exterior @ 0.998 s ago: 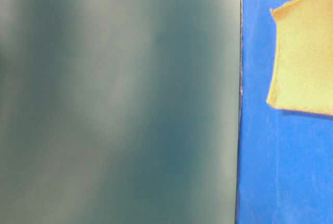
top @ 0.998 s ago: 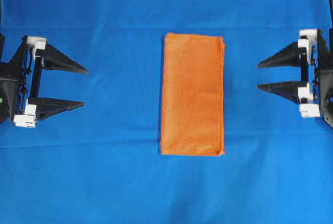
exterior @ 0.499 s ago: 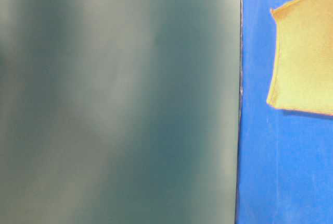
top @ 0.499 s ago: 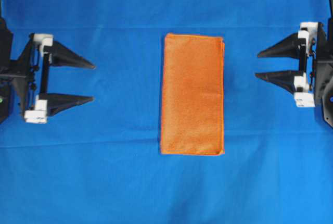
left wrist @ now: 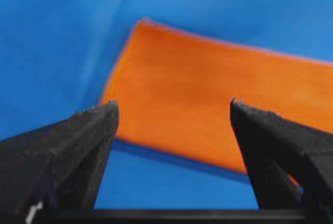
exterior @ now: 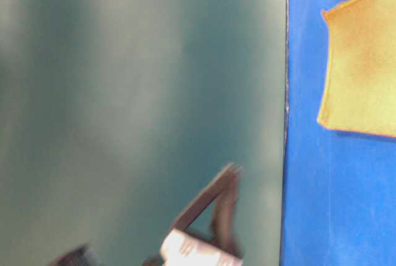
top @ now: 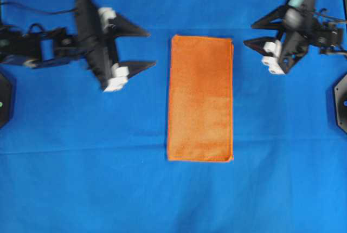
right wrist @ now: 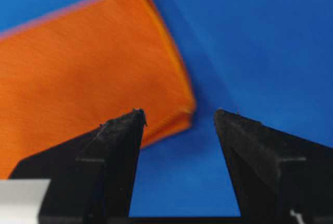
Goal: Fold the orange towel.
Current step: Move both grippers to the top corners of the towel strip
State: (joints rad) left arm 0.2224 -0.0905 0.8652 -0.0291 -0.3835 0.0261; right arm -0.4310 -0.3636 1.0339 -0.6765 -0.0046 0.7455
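While both jaws spread, orange towel (top: 200,98) lengthwise top-to-bottom on blue cloth (top: 173,195).

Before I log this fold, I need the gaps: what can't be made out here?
- Table-level view: a blurred dark panel fills most of it; the orange towel is cut off by the right edge.
- Overhead view: left gripper and right gripper smeared by motion.
- Layer count: not countable.
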